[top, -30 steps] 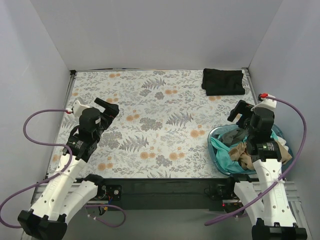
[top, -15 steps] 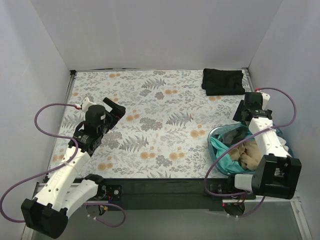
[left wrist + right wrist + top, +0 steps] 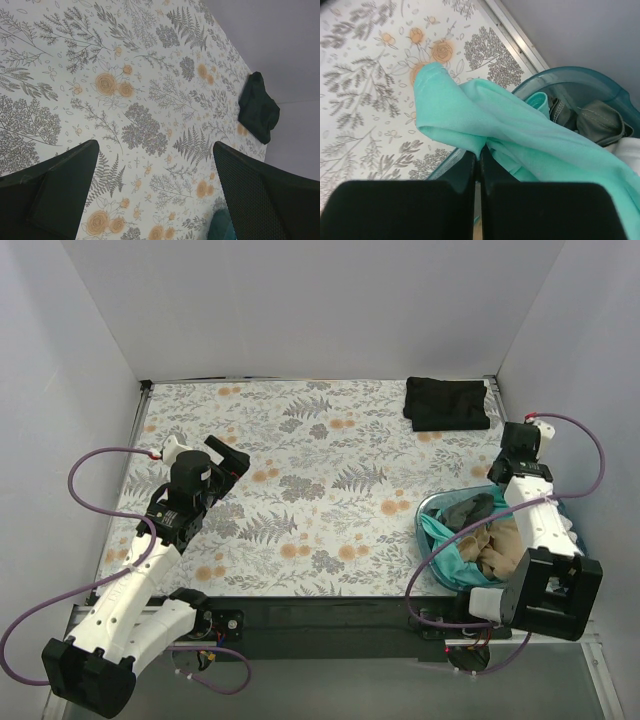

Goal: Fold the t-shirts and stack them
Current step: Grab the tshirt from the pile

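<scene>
A bright teal t-shirt spills over the rim of the blue plastic basket. My right gripper is shut on a fold of its edge. In the top view the teal t-shirt lies along the near left side of the basket, with a tan t-shirt and a dark grey one piled inside. A folded black t-shirt rests at the table's far right corner. My left gripper hovers open over the left of the table, nothing between its fingers.
The floral tablecloth covers the table, boxed in by grey walls on three sides. A metal rail runs along the table's right edge close to the basket. The black t-shirt shows far off in the left wrist view.
The right arm drew back and folded over the basket, and its jaws went from open to shut on the teal t-shirt. The left arm shifted slightly right, still open.
</scene>
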Robot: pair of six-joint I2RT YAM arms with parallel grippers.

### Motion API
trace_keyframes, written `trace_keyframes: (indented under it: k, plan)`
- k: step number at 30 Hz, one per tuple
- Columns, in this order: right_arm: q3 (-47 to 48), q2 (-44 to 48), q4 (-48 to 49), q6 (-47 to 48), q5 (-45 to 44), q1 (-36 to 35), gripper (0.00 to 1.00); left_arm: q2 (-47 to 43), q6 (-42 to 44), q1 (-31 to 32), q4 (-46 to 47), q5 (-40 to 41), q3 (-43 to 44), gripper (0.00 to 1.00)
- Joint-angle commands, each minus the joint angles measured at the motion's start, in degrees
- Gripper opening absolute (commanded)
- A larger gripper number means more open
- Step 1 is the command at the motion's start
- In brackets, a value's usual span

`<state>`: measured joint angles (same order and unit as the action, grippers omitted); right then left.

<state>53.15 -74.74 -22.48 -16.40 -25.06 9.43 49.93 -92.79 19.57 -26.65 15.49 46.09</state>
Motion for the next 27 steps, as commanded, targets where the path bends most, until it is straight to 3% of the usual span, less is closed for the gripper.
trace_keyframes:
  k: [1,8,13,27]
  plan:
    - [0.6,7.7,2.8,0.1,0.8,0.3,0.01,-0.7,0.6,-0.3,-0.3,1.1,0.1,0.98]
    - [6.5,20.1,1.3,2.3,7.6,0.3,0.01,-1.1,0.0,-0.3,-1.3,3.0,0.4,0.98]
    - [17.9,23.4,1.0,3.6,9.1,0.3,0.01,-1.9,-0.5,-0.3,-1.4,3.6,0.3,0.98]
    - [55.1,11.0,1.0,9.1,26.3,0.3,0.01,-1.7,-1.0,-0.3,-2.2,4.6,1.7,0.98]
